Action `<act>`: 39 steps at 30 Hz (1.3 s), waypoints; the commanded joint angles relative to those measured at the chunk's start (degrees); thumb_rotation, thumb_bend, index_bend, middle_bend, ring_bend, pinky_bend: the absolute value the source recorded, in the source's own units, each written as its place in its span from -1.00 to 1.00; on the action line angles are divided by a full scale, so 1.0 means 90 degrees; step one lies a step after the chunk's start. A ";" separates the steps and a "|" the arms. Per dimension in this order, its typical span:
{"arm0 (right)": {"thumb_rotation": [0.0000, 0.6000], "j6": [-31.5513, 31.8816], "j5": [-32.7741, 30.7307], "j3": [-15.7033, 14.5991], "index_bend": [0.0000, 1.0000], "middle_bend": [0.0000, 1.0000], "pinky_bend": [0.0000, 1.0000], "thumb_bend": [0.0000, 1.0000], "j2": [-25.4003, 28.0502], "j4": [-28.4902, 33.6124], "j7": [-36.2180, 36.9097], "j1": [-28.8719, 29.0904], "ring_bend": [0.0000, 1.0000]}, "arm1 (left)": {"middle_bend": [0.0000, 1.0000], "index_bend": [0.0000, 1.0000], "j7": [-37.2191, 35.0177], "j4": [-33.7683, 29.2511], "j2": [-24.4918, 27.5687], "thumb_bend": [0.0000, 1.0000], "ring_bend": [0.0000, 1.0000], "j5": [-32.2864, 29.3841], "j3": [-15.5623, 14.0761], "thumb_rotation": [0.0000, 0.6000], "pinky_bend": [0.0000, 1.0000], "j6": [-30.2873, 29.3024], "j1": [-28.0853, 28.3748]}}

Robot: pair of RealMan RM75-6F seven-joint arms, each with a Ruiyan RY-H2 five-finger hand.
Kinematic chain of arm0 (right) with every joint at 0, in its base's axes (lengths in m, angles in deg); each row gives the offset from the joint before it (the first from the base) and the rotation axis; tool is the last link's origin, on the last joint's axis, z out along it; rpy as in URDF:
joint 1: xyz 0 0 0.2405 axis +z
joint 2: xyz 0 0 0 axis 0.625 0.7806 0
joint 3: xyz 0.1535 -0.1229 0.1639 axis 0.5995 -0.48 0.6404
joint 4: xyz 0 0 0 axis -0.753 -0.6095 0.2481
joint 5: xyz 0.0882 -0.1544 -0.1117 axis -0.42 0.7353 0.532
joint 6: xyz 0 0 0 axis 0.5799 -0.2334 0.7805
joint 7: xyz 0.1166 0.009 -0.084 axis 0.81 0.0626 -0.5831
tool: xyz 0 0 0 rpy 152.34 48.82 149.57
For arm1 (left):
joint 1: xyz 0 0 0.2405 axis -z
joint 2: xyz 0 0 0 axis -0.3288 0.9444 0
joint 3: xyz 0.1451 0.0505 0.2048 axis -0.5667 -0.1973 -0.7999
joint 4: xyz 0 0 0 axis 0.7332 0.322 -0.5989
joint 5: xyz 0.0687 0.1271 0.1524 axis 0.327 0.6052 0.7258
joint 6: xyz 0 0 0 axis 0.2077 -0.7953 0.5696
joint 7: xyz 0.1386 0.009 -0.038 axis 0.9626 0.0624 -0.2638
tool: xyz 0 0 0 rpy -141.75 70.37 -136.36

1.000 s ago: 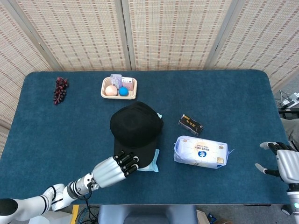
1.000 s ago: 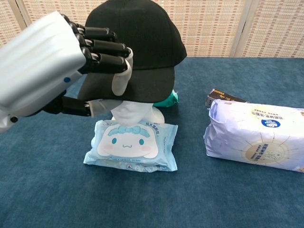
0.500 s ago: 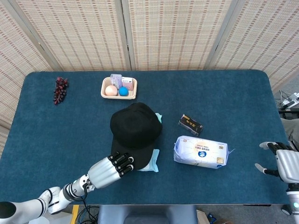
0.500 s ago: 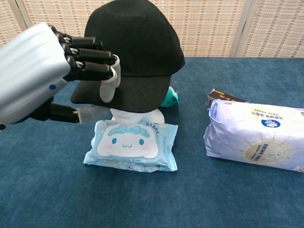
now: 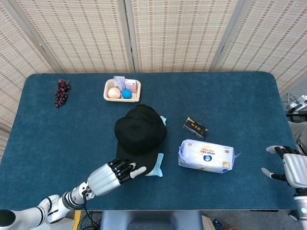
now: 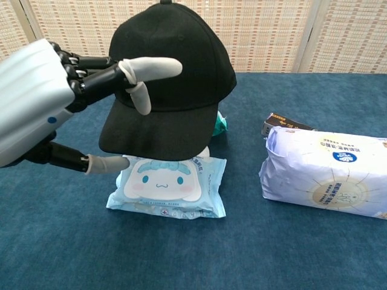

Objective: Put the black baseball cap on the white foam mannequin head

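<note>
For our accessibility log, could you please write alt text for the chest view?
The left hand, fingers spread, flanks the brim of a black baseball cap covering the mannequin head. A cartoon wet-wipes pack lies in front; a white tissue pack sits to the right.

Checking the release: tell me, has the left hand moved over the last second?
Yes. In the head view the left hand has shifted only slightly and is still at the brim of the black cap.

The black cap (image 6: 169,78) hangs low, its brim over a blue wipes pack (image 6: 167,184). The left hand (image 6: 57,103) spreads its fingers (image 6: 151,67) beside the brim. A white packet (image 6: 326,175) lies to the right.
</note>
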 commanded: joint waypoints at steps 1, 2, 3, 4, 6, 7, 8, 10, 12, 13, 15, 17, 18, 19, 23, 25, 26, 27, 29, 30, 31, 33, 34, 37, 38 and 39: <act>1.00 0.0001 0.0000 0.0000 -0.29 -0.20 -0.35 -1.00 0.0001 -0.0001 0.0003 -0.0001 -0.40 | -0.18 -0.86 0.0005 0.0002 0.0001 -0.95 -0.15 -0.0021 -0.0037 1.00 0.40 -0.0009 -0.0059; 1.00 -0.0001 -0.0002 0.0001 -0.29 -0.20 -0.35 -1.00 0.0001 0.0000 0.0001 0.0000 -0.40 | -0.20 -0.86 0.0007 -0.0001 0.0005 -0.95 -0.16 -0.0047 -0.0052 1.00 0.40 -0.0002 -0.0096; 1.00 -0.0003 -0.0004 0.0001 -0.29 -0.20 -0.35 -1.00 0.0000 -0.0001 -0.0001 0.0001 -0.40 | -0.22 -0.86 0.0019 -0.0002 0.0012 -0.96 -0.16 -0.0063 -0.0065 1.00 0.41 0.0012 -0.0121; 1.00 -0.0005 -0.0004 0.0000 -0.29 -0.20 -0.35 -1.00 0.0000 0.0000 -0.0003 0.0001 -0.40 | -0.26 -0.87 0.0029 -0.0004 0.0021 -0.96 -0.18 -0.0074 -0.0080 1.00 0.41 0.0025 -0.0143; 1.00 -0.0008 -0.0001 -0.0002 -0.29 -0.20 -0.35 -1.00 -0.0001 0.0000 -0.0010 0.0003 -0.40 | -0.32 -0.88 0.0036 -0.0030 0.0046 -0.98 -0.21 -0.0114 -0.0121 1.00 0.40 0.0075 -0.0199; 1.00 -0.0007 -0.0002 -0.0002 -0.29 -0.20 -0.35 -1.00 -0.0003 0.0001 -0.0013 0.0003 -0.40 | -0.36 -0.90 0.0048 -0.0050 0.0060 -0.99 -0.25 -0.0132 -0.0138 1.00 0.40 0.0097 -0.0226; 1.00 -0.0008 -0.0003 -0.0003 -0.29 -0.20 -0.35 -1.00 -0.0005 0.0002 -0.0018 0.0003 -0.40 | -0.39 -0.91 0.0073 -0.0082 0.0082 -1.00 -0.26 -0.0153 -0.0155 1.00 0.39 0.0122 -0.0260; 1.00 -0.0007 -0.0004 -0.0001 -0.29 -0.20 -0.35 -1.00 -0.0007 0.0003 -0.0023 0.0004 -0.40 | -0.46 -0.95 0.0106 -0.0139 0.0118 -1.00 -0.32 -0.0188 -0.0179 1.00 0.33 0.0158 -0.0312; 1.00 -0.0010 -0.0012 0.0001 -0.29 -0.20 -0.35 -1.00 -0.0012 0.0003 -0.0035 0.0006 -0.40 | -0.51 -0.98 0.0141 -0.0223 0.0168 -1.00 -0.36 -0.0249 -0.0205 1.00 0.30 0.0214 -0.0381; 1.00 -0.0016 -0.0014 0.0000 -0.29 -0.20 -0.35 -1.00 -0.0013 0.0004 -0.0039 0.0008 -0.40 | -0.55 -0.99 0.0153 -0.0265 0.0193 -1.00 -0.38 -0.0273 -0.0215 1.00 0.27 0.0236 -0.0410; 1.00 -0.0023 -0.0017 -0.0001 -0.29 -0.20 -0.35 -1.00 -0.0014 0.0006 -0.0047 0.0011 -0.40 | -0.58 -1.00 0.0175 -0.0342 0.0251 -1.00 -0.41 -0.0315 -0.0245 1.00 0.24 0.0269 -0.0477; 1.00 -0.0024 -0.0019 -0.0002 -0.29 -0.20 -0.35 -1.00 -0.0014 0.0009 -0.0052 0.0011 -0.40 | -0.62 -1.00 0.0184 -0.0394 0.0301 -1.00 -0.44 -0.0355 -0.0278 1.00 0.21 0.0279 -0.0557; 1.00 -0.0024 -0.0021 -0.0001 -0.29 -0.20 -0.35 -1.00 -0.0013 0.0009 -0.0053 0.0011 -0.40 | -0.63 -1.00 0.0191 -0.0400 0.0315 -1.00 -0.45 -0.0367 -0.0288 1.00 0.21 0.0269 -0.0594; 1.00 -0.0024 -0.0023 -0.0001 -0.29 -0.20 -0.35 -1.00 -0.0014 0.0009 -0.0056 0.0011 -0.40 | -0.63 -1.00 0.0212 -0.0397 0.0326 -1.00 -0.46 -0.0381 -0.0292 1.00 0.20 0.0249 -0.0635; 1.00 -0.0025 -0.0020 -0.0003 -0.29 -0.20 -0.35 -1.00 -0.0015 0.0015 -0.0063 0.0012 -0.40 | -0.64 -1.00 0.0187 -0.0346 0.0329 -1.00 -0.47 -0.0445 -0.0304 1.00 0.20 0.0079 -0.0835; 1.00 -0.0029 -0.0024 -0.0002 -0.29 -0.20 -0.35 -1.00 -0.0018 0.0011 -0.0066 0.0014 -0.40 | -0.64 -1.00 0.0151 -0.0296 0.0329 -1.00 -0.47 -0.0511 -0.0300 1.00 0.20 -0.0024 -0.0962; 1.00 -0.0030 -0.0025 -0.0003 -0.29 -0.20 -0.35 -1.00 -0.0019 0.0010 -0.0068 0.0014 -0.40 | -0.64 -1.00 0.0123 -0.0275 0.0332 -1.00 -0.47 -0.0542 -0.0302 1.00 0.20 -0.0064 -0.1016; 1.00 -0.0027 -0.0022 -0.0005 -0.29 -0.20 -0.35 -1.00 -0.0020 0.0012 -0.0072 0.0012 -0.40 | -0.64 -1.00 0.0095 -0.0240 0.0339 -1.00 -0.47 -0.0588 -0.0293 1.00 0.19 -0.0119 -0.1087; 1.00 -0.0030 -0.0024 -0.0004 -0.29 -0.20 -0.35 -1.00 -0.0027 0.0011 -0.0087 0.0016 -0.40 | -0.64 -1.00 0.0039 -0.0166 0.0349 -1.00 -0.47 -0.0668 -0.0267 1.00 0.19 -0.0204 -0.1194; 1.00 -0.0035 -0.0025 -0.0006 -0.29 -0.20 -0.35 -1.00 -0.0031 0.0012 -0.0097 0.0018 -0.40 | -0.64 -1.00 0.0010 -0.0137 0.0356 -1.00 -0.47 -0.0706 -0.0260 1.00 0.19 -0.0222 -0.1235; 1.00 -0.0039 -0.0025 -0.0008 -0.29 -0.20 -0.35 -1.00 -0.0034 0.0014 -0.0106 0.0020 -0.40 | -0.64 -1.00 -0.0014 -0.0107 0.0362 -1.00 -0.47 -0.0739 -0.0253 1.00 0.19 -0.0245 -0.1276; 1.00 -0.0042 -0.0026 -0.0008 -0.29 -0.20 -0.35 -1.00 -0.0040 0.0017 -0.0126 0.0024 -0.40 | -0.64 -1.00 -0.0086 -0.0015 0.0369 -1.00 -0.47 -0.0786 -0.0250 1.00 0.19 -0.0308 -0.1363; 1.00 -0.0045 -0.0030 -0.0008 -0.29 -0.20 -0.35 -1.00 -0.0045 0.0020 -0.0140 0.0026 -0.40 | -0.64 -1.00 -0.0119 0.0046 0.0370 -1.00 -0.47 -0.0812 -0.0248 1.00 0.19 -0.0342 -0.1413; 1.00 -0.0050 -0.0042 -0.0009 -0.29 -0.20 -0.35 -1.00 -0.0051 0.0024 -0.0163 0.0027 -0.40 | -0.64 -1.00 -0.0253 0.0172 0.0369 -1.00 -0.47 -0.0907 -0.0235 1.00 0.19 -0.0422 -0.1541; 1.00 -0.0051 -0.0045 -0.0008 -0.29 -0.20 -0.35 -1.00 -0.0052 0.0024 -0.0168 0.0028 -0.40 | -0.64 -1.00 -0.0297 0.0209 0.0371 -1.00 -0.47 -0.0953 -0.0226 1.00 0.19 -0.0433 -0.1581; 1.00 -0.0051 -0.0046 -0.0008 -0.29 -0.20 -0.35 -1.00 -0.0054 0.0027 -0.0173 0.0029 -0.40 | -0.64 -1.00 -0.0329 0.0249 0.0381 -1.00 -0.47 -0.0995 -0.0221 1.00 0.19 -0.0431 -0.1617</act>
